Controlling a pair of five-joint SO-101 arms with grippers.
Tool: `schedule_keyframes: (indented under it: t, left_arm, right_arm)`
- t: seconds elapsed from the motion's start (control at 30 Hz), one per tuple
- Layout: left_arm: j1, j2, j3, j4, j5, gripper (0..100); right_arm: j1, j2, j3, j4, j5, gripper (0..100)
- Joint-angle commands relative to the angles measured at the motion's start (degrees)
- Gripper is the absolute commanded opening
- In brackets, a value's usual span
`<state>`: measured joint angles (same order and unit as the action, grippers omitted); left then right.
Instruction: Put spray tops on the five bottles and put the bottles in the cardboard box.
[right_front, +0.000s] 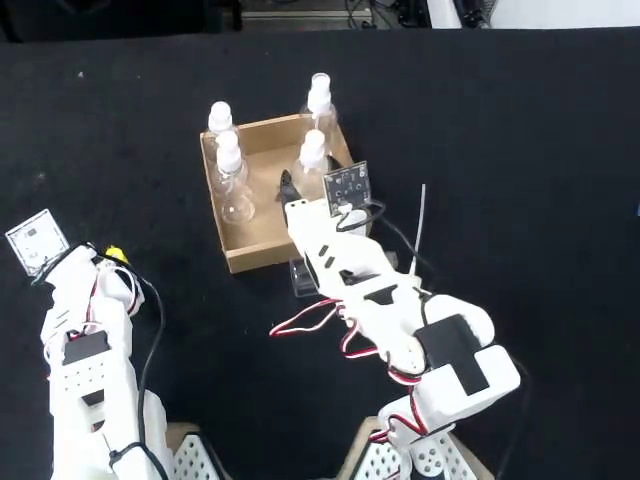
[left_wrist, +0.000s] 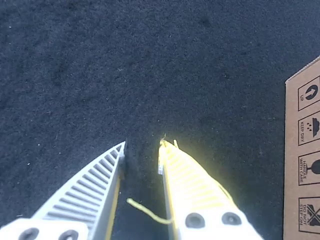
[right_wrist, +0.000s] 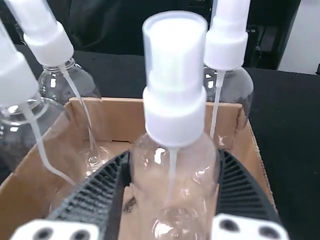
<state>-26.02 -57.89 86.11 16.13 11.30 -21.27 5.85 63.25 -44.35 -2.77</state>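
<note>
The cardboard box (right_front: 262, 250) stands open at the table's middle. Three clear bottles with white spray tops stand in it: two toward the far corners (right_front: 220, 120) (right_front: 320, 95) and one by the left wall (right_front: 230, 165). My right gripper (right_wrist: 172, 200) reaches into the box, part open around another capped bottle (right_wrist: 172, 165), which stands upright; in the high view this bottle (right_front: 313, 155) is at the box's right side. My left gripper (left_wrist: 142, 146) hovers low over the black table left of the box, slightly open, with nothing between its fingers.
The box's printed side wall (left_wrist: 302, 150) lies close beside my left gripper. A thin white stick (right_front: 422, 220) pokes up beside the right arm. Black cloth covers the table all around the box.
</note>
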Motion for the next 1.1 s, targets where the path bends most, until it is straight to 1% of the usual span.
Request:
schedule_keyframes:
  t: [0.0, 0.13, 0.33, 0.5, 0.67, 0.93, 1.0, 1.07]
  left_arm:
    - [-0.2, -0.9, -0.9, -1.4, -0.4, 9]
    - [-0.2, -0.9, -0.9, -1.4, -0.4, 9]
    - [-0.2, -0.9, -1.0, -1.4, -0.4, 9]
    - [-0.2, -0.9, -1.0, -1.4, -0.4, 9]
    - [-0.2, -0.9, -1.0, -1.4, -0.4, 9]
    - [-0.2, -0.9, -1.1, -1.4, -0.4, 9]
    - [-0.1, -0.9, -1.1, -1.4, -0.4, 9]
    - [-0.1, -0.9, -1.2, -1.4, -0.4, 9]
  right_arm:
    - [-0.9, -0.1, -2.4, -1.4, 0.3, 22.6]
    - [-0.7, -1.0, -2.3, -1.5, 0.3, 22.7]
    - [-0.7, -8.0, 0.9, -1.2, 0.3, 22.7]
    - [-0.5, -8.4, -0.5, 3.6, 0.3, 22.7]
    - [-0.4, -9.4, -0.6, 3.8, 0.3, 22.7]
    - [-0.5, -19.5, 4.9, 4.3, 0.0, 22.7]
    - [-0.7, -21.5, 5.5, 6.8, -0.1, 22.7]
    - [-0.8, -23.3, 5.1, 11.4, -0.1, 22.7]
